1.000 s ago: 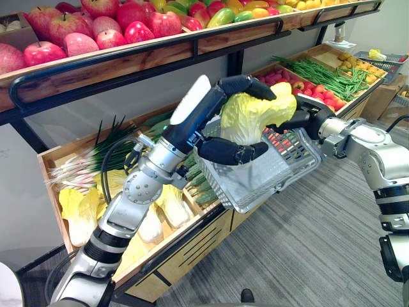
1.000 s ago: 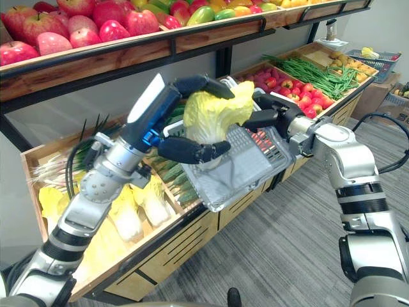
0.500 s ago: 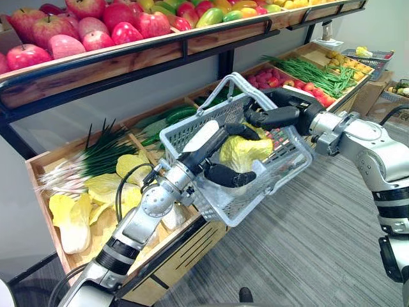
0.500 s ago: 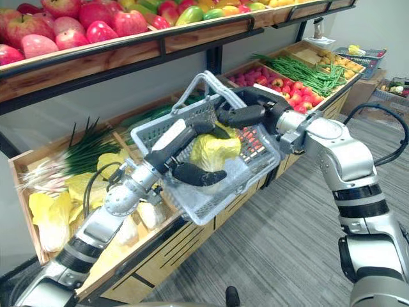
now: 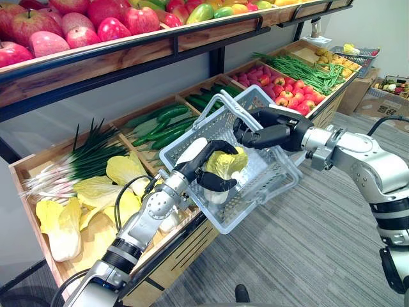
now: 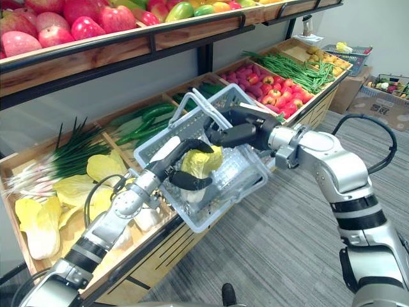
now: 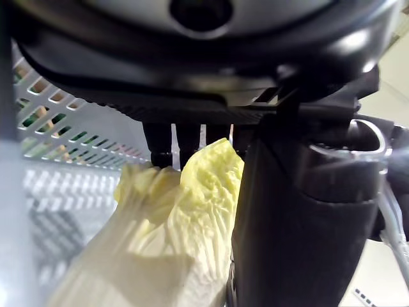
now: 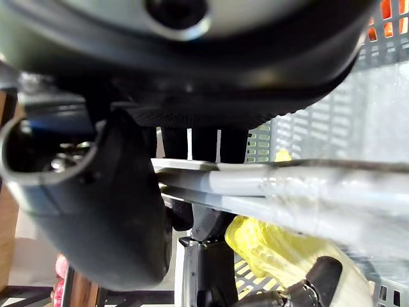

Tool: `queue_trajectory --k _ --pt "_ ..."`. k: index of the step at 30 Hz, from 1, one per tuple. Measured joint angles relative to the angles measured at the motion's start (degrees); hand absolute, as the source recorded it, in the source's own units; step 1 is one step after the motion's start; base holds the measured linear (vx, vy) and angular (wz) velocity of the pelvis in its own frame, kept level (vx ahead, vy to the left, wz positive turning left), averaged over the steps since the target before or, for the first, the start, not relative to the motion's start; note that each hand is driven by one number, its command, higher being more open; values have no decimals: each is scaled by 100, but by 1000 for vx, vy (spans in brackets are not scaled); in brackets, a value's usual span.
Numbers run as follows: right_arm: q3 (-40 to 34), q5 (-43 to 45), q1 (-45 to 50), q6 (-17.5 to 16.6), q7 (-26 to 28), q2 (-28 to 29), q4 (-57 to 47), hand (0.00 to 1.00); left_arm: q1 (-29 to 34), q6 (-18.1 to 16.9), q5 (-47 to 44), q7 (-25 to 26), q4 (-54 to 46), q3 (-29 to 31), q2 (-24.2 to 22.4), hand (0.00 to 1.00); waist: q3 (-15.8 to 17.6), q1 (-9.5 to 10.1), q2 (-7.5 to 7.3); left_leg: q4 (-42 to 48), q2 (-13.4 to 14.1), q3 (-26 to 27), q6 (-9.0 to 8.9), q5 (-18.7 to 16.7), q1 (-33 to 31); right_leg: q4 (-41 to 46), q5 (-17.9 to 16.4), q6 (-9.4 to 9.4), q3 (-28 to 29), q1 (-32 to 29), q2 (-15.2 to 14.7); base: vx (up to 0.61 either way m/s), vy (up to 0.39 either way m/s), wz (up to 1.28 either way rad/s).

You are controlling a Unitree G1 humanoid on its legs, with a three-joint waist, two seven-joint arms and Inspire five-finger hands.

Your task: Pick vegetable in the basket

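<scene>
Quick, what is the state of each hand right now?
Left hand: closed on the cabbage, inside the basket.
Right hand: closed on the basket handle.

Apples (image 5: 115, 29) above — cucumbers (image 5: 163, 119) below

**Produce section of a shop**

Two-tier wooden display stand (image 5: 192, 39) with a black rail along the front. Top shelf is piled with red apples (image 5: 38, 38). Lower tier is tilted toward the aisle and split into bins by wooden dividers, holding spring onions (image 5: 77, 163), pale cabbages (image 5: 64, 220), cucumbers (image 5: 160, 125), small red vegetables (image 5: 287, 93), green beans (image 5: 307, 70). A grey plastic shopping basket (image 5: 268, 176) is up front, and a second grey basket (image 5: 359, 56) sits at the far end. A cardboard box (image 5: 383, 105) stands on the grey plank floor (image 5: 300, 256).
</scene>
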Motion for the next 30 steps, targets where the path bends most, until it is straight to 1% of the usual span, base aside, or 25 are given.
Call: queue_trajectory --k 2,6,7,8,11,13,14,15,16,18,21,23,26,29,30 --pt "1 -6 53 112 64 0 -22 0 -68 -12 53 15 187 11 5 100 10 -6 -19 18 6 -3 0 -17 8 -1 -1 -1 15 6 5 -5 34 -4" --pt "0 -19 54 135 91 0 -58 0 -149 -75 87 -11 302 11 19 100 44 -32 -75 40 15 1 -8 -29 6 -4 -13 -10 22 6 11 -3 7 -1" --pt "-2 -19 54 135 89 -1 -59 0 -174 -76 86 -59 303 11 37 100 45 -34 -81 40 17 11 -10 -29 5 -4 -12 -9 23 4 16 5 30 -1" --pt "-4 -19 53 136 84 -8 -58 0 -215 -85 17 -254 294 12 98 100 43 -43 -83 40 19 13 -13 -31 7 -3 -12 -9 24 4 19 15 38 -1" --pt "-32 -24 53 145 39 -54 -51 0 -366 -20 -469 -1201 -92 9 617 100 42 -72 -81 35 24 14 -19 -34 4 0 -10 -10 20 0 21 26 41 1" --pt "-60 -16 50 145 -54 -190 24 0 -529 173 -1224 -2166 -824 -17 1223 100 41 -69 -79 29 23 12 -20 -35 8 1 -10 -9 6 13 15 26 47 5" --pt "-59 -4 45 146 -108 -319 134 0 -764 384 -1717 -2729 -1340 -80 1608 100 41 -41 -79 23 16 7 -20 -35 16 2 -10 -9 -5 25 6 13 41 5" --pt "-73 44 30 146 -99 -378 205 0 -929 598 -1802 -2947 -1532 -168 1822 100 40 -15 -77 20 12 5 -20 -35 23 2 -10 -9 -8 33 1 -6 93 6" --pt "15 71 -374 230 -394 -586 647 0 -1760 1226 -3249 -3991 -2516 -393 2886 100 22 13 -32 51 12 -25 27 -82 89 -2 -30 11 -15 144 -40 -30 84 6" --pt "82 263 -539 234 -549 -720 709 0 -1797 1276 -3716 -4166 -3048 -394 2887 100 -16 9 28 56 -11 -23 56 -106 84 -6 -62 19 -27 161 -74 -30 71 4" --pt "283 332 -751 234 -581 -724 709 0 -1797 1326 -3838 -4272 -3338 -396 2887 100 -51 -24 82 53 -7 -21 56 -107 116 -9 -72 15 -27 187 -83 -2 39 -1" --pt "345 540 -793 233 -644 -725 743 0 -1797 1578 -4110 -4271 -3360 -395 2901 100 -71 -19 112 45 8 -51 48 -100 102 -9 -79 4 -70 188 -89 0 18 7" --pt "460 572 -901 233 -684 -738 989 0 -1798 1755 -4464 -4258 -3352 -394 3017 100 -90 0 141 33 19 -147 37 -81 74 -8 -89 -8 -154 192 -89 3 4 13" --pt "459 574 -906 232 -823 -743 1272 0 -1797 1757 -4687 -4113 -3325 -383 3180 100 -93 66 145 29 23 -170 32 -69 82 -4 -89 -9 -192 191 -82 14 22 9" --pt "458 574 -906 232 -959 -750 1615 0 -1732 1699 -4973 -3688 -2966 123 3193 100 -93 138 146 29 16 -194 37 -65 64 -2 -89 -9 -214 191 -93 1 53 7"
